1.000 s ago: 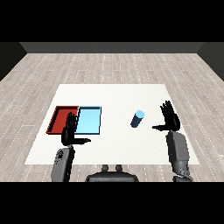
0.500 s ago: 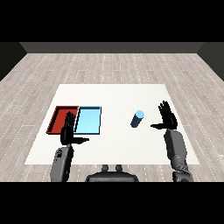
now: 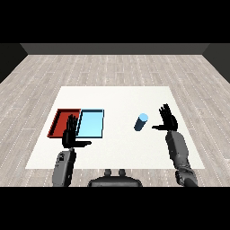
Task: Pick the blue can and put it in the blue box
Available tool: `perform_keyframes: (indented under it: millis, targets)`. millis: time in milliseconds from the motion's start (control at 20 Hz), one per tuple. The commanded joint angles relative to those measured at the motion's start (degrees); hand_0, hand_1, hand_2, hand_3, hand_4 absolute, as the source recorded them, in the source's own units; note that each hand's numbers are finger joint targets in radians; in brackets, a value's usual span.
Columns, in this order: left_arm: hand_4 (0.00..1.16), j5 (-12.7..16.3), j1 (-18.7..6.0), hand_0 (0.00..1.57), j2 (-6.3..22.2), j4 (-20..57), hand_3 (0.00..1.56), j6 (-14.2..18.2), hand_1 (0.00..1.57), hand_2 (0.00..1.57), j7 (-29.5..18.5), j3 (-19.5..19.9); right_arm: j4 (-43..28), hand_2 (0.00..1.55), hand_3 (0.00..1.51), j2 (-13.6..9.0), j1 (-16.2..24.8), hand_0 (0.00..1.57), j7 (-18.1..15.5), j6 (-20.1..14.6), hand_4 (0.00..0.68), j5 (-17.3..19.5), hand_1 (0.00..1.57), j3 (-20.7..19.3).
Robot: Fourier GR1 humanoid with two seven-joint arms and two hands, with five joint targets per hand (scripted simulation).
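Nearing the blue can (image 3: 141, 122), the right hand (image 3: 167, 119) has edged leftward, fingers spread; left hand (image 3: 70, 136) unchanged, fingers straight.

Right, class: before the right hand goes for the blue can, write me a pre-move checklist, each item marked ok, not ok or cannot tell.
1. Blue can upright on the table: ok.
2. Right hand open, beside the can, not touching: ok.
3. Blue tray holds nothing: ok.
4. Left hand open, in front of the trays: ok.
5. Red tray lies left of the blue one, off the can's path: ok.
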Motion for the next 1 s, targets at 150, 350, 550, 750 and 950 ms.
perform_keyframes:
  millis: [150, 350, 550, 750, 950]
  targets:
    - [0.0, 0.78, 3.72, 0.0, 0.65, -6.34, 0.0, 0.08, 0.0, 0.0, 3.94, -0.33, 3.05, 0.0, 0.0, 2.41, -1.74, 0.0, 1.1, -2.93, 0.0, -0.05, 0.0, 0.95]
    - [0.0, 0.43, 0.97, 0.0, -1.51, -0.75, 0.0, 0.22, 0.0, 0.0, -1.47, -0.7, 1.4, 0.0, 0.0, 4.83, 1.03, 0.0, 0.05, -4.03, 0.0, 0.29, 0.0, 2.35]
    - [0.0, 2.14, 0.87, 0.0, 0.6, -1.01, 0.0, -1.19, 0.0, 0.0, 0.84, 1.07, 0.66, 0.0, 0.0, 4.3, 1.83, 0.0, 0.18, -2.92, 0.0, -0.96, 0.0, 2.24]
    - [0.0, 1.82, 1.78, 0.0, -0.44, -4.79, 0.0, 0.75, 0.0, 0.0, 2.92, 0.13, 11.61, 0.0, 0.0, 2.55, -2.12, 0.0, -4.28, -0.1, 0.0, -0.03, 0.0, 1.12]
    - [0.0, 0.04, 0.66, 0.0, -0.27, -4.21, 0.0, 1.72, 0.0, 0.0, 2.32, -0.29, 18.74, 0.0, 0.0, 2.42, -8.46, 0.0, -5.63, -0.24, 0.0, 2.18, 0.0, 1.89]
